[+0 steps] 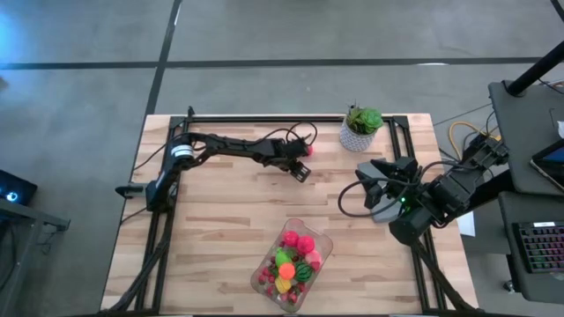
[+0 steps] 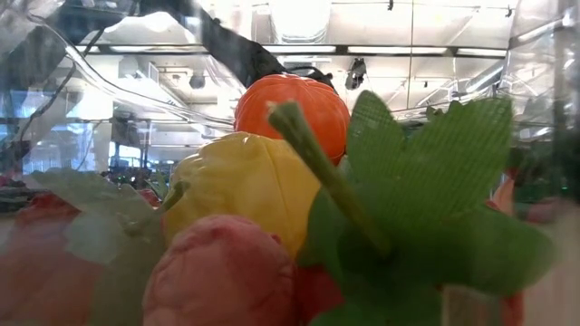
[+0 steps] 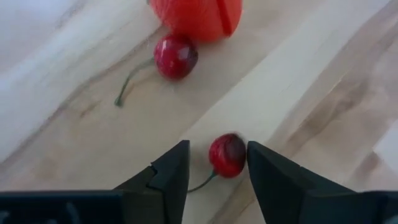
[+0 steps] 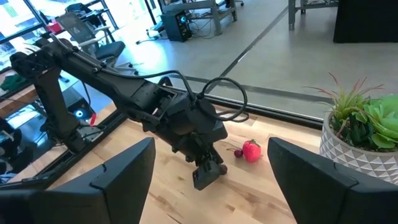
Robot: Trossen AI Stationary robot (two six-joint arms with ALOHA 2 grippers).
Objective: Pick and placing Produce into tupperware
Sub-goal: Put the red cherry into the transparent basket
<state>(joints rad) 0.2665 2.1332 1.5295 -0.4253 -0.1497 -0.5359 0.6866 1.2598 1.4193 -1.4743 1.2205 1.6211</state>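
Note:
The clear tupperware (image 1: 293, 260) stands near the table's near edge and holds mixed produce. The low view looks through it at an orange piece (image 2: 292, 107), a yellow piece (image 2: 245, 186) and a pink one (image 2: 222, 276). My left gripper (image 1: 301, 171) is open near the table's far middle, low over the wood. Its fingers (image 3: 174, 168) stand on either side of a small dark red cherry (image 3: 227, 155) lying on the table. A second cherry (image 3: 176, 56) and a bigger red fruit (image 3: 196, 15) lie just beyond. My right gripper (image 1: 368, 187) is open and waits at the right. My left gripper (image 3: 217, 148) comes down from above with a finger on each side of the cherry, which rests on the table with its stem (image 3: 200, 183) trailing back between the fingers. The cherry lies right against one finger (image 3: 264, 171); I cannot tell whether they touch.
A leafy plant in a white pot (image 1: 361, 128) stands by the far edge, right of the left gripper. The red fruit (image 4: 250, 150) lies between the left gripper (image 4: 208, 174) and the pot. Bare wood stretches between the fruits and the tupperware.

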